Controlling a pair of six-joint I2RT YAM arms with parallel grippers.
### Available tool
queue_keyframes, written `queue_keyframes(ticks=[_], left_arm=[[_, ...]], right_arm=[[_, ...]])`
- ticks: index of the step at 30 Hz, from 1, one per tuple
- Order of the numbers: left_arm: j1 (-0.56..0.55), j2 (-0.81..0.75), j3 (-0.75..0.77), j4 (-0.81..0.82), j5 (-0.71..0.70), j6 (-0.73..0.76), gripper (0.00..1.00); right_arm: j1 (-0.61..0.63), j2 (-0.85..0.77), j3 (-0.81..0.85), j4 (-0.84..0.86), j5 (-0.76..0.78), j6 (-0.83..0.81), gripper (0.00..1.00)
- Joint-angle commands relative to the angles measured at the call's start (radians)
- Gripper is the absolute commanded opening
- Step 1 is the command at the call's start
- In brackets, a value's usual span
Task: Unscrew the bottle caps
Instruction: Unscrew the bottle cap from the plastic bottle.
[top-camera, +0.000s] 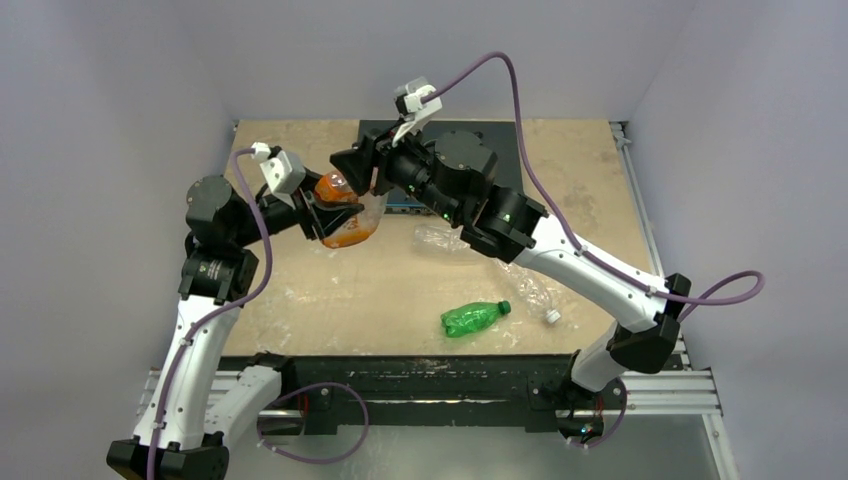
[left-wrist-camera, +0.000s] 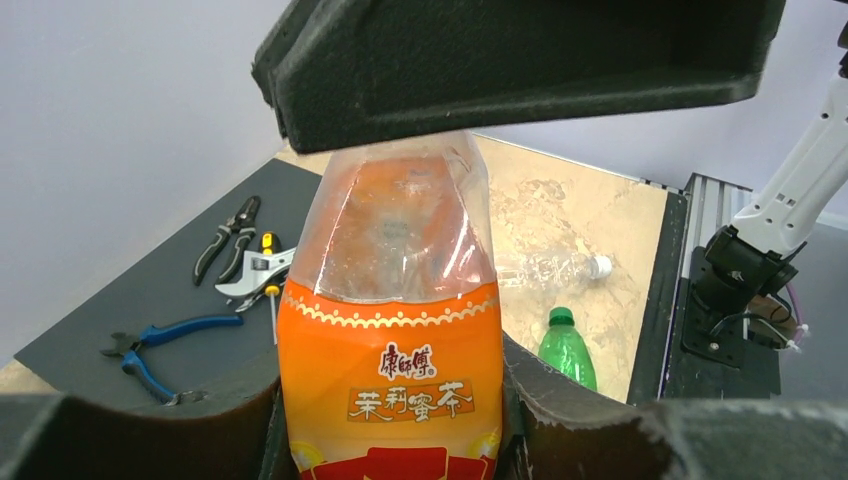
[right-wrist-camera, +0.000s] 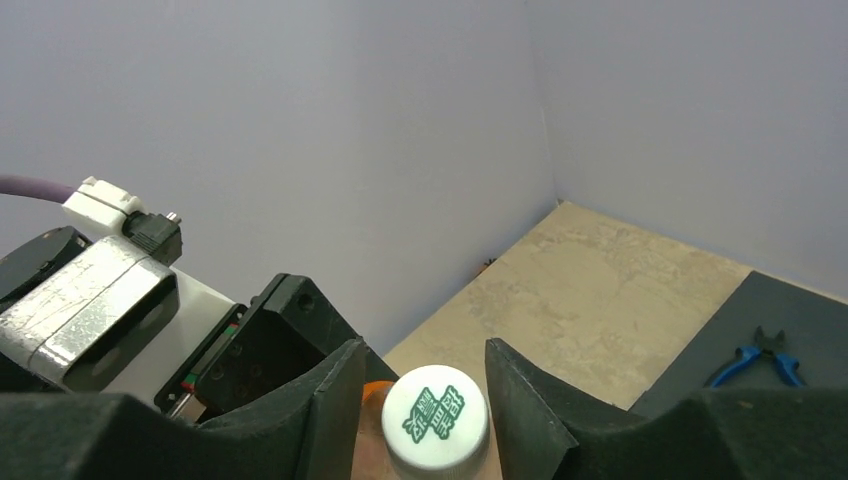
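Left pincer (top-camera: 335, 215): clamped on the orange-label bottle (left-wrist-camera: 390, 330). Its pads (left-wrist-camera: 570, 420) press the label from both sides, low on the body. The bottle is held up off the tabletop (top-camera: 300, 290).

Left wrist view, left of that bottle: dark mat (left-wrist-camera: 120, 300) carrying blue-handled pliers (left-wrist-camera: 160, 345), black-handled cutters (left-wrist-camera: 225, 238) and a yellow-handled screwdriver (left-wrist-camera: 270, 275).

White cap (right-wrist-camera: 435, 415): on the neck of the orange-label bottle, green print on top.

Right pincer (right-wrist-camera: 425, 375): at the bottle's cap end, jaws either side of the white cap. There's a sliver of gap on one side and it sits close against the other. It's not actually gripping the cap.

Top view, right of the orange-label bottle:
- Clear crinkled bottle (top-camera: 440, 238) lies on the tabletop near it, partly under the right arm.
- Green bottle (top-camera: 473, 318) lies on its side further right and nearer the arm bases, well apart from the orange one. Green cap (top-camera: 505, 307) is on, pointing right.
- Second clear bottle (top-camera: 535, 295) lies just right of the green one, small white cap (top-camera: 552, 316) on its end.
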Motion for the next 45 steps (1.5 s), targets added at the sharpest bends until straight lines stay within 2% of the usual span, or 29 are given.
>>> queue_keyframes(ticks=[1, 3, 5, 11, 17, 24, 28, 29, 33, 41, 45], left_arm=[[-0.002, -0.006, -0.002, 0.004, -0.021, 0.016, 0.00], [-0.002, -0.008, -0.002, 0.000, -0.018, 0.016, 0.00], [-0.002, -0.010, -0.001, -0.002, -0.018, 0.016, 0.00], [-0.002, -0.006, 0.003, 0.001, -0.021, 0.010, 0.00], [-0.002, -0.006, 0.004, 0.002, -0.020, 0.007, 0.00], [-0.002, -0.006, 0.012, 0.012, -0.023, 0.000, 0.00], [-0.002, 0.000, 0.028, 0.023, -0.017, -0.021, 0.00], [-0.002, 0.003, 0.034, 0.026, -0.013, -0.032, 0.00], [-0.002, 0.018, 0.053, 0.071, 0.040, -0.141, 0.00], [-0.002, 0.050, 0.039, 0.385, 0.175, -0.498, 0.00], [-0.003, 0.059, 0.024, 0.540, 0.220, -0.665, 0.00]], right_arm=[[0.007, -0.014, 0.060, -0.002, 0.033, -0.004, 0.57], [0.007, -0.016, 0.067, -0.001, 0.035, -0.017, 0.63], [0.007, -0.017, 0.070, 0.003, 0.022, -0.025, 0.63], [0.006, -0.013, 0.060, 0.004, 0.002, -0.013, 0.49], [0.006, -0.016, 0.059, 0.007, -0.003, -0.007, 0.27], [0.006, 0.004, 0.085, -0.028, -0.015, -0.012, 0.22], [0.005, 0.008, 0.075, -0.040, -0.006, -0.018, 0.01], [0.005, 0.006, 0.072, -0.043, -0.004, -0.019, 0.00], [0.000, -0.025, 0.015, -0.006, -0.046, -0.026, 0.00], [-0.014, -0.123, -0.085, 0.108, -0.201, -0.055, 0.00], [-0.034, -0.167, -0.128, 0.172, -0.364, -0.054, 0.00]])
